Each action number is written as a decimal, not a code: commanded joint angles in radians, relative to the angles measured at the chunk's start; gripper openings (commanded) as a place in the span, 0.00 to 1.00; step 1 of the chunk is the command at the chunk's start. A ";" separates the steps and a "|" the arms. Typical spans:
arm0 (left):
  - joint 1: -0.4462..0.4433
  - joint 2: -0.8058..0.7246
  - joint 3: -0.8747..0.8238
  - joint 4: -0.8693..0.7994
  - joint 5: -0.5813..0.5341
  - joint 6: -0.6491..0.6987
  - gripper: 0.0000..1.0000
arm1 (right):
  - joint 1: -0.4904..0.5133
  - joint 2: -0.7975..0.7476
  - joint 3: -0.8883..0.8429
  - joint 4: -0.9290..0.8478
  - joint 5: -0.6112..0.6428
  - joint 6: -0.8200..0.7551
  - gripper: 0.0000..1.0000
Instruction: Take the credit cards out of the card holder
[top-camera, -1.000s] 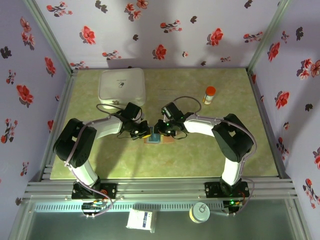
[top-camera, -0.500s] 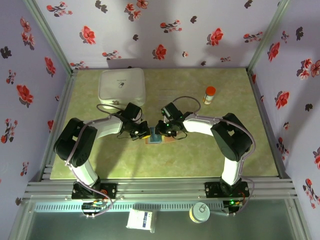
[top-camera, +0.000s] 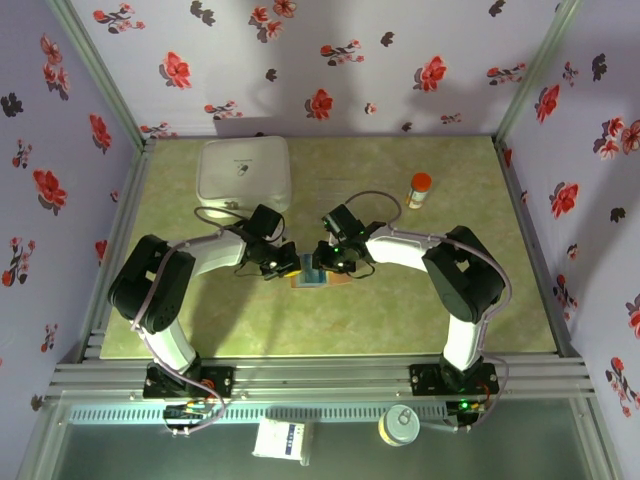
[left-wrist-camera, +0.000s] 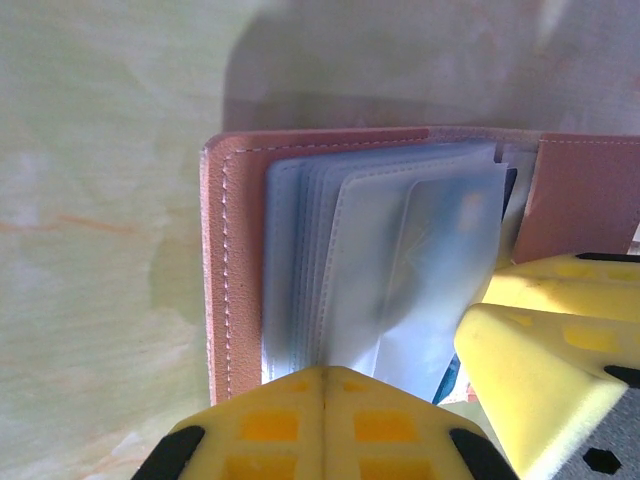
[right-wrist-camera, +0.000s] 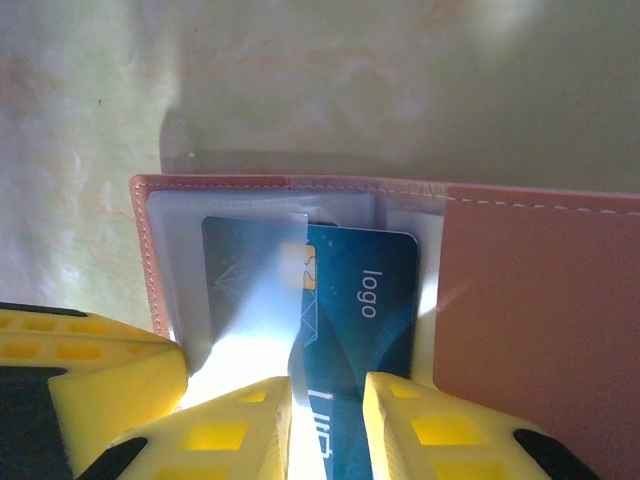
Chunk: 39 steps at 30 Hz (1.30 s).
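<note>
The tan card holder (right-wrist-camera: 540, 300) lies open on the green table (top-camera: 400, 300) between both arms, where the left gripper (left-wrist-camera: 325, 400) has its jaws closed at the edge of the clear sleeves (left-wrist-camera: 400, 260), and the right gripper (right-wrist-camera: 328, 395) holds its jaws a little apart over a dark blue credit card (right-wrist-camera: 360, 300) that is half out of its sleeve.

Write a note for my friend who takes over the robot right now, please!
Left gripper: shut, tips at the open card holder's edge.
Right gripper: fingers slightly apart either side of the blue card; grip unclear.
Done: blue card sticks partly out of its clear sleeve.
Left: pull it free, then check the other sleeves.
</note>
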 joint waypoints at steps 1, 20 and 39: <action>0.002 0.027 0.013 -0.050 -0.029 0.023 0.03 | -0.007 -0.029 0.011 -0.065 0.044 -0.024 0.28; -0.004 -0.025 0.105 -0.135 -0.031 0.046 0.03 | -0.061 -0.083 -0.109 0.116 -0.063 0.045 0.29; -0.052 0.081 0.143 -0.111 -0.034 0.031 0.01 | -0.079 -0.040 -0.138 0.145 -0.095 0.068 0.27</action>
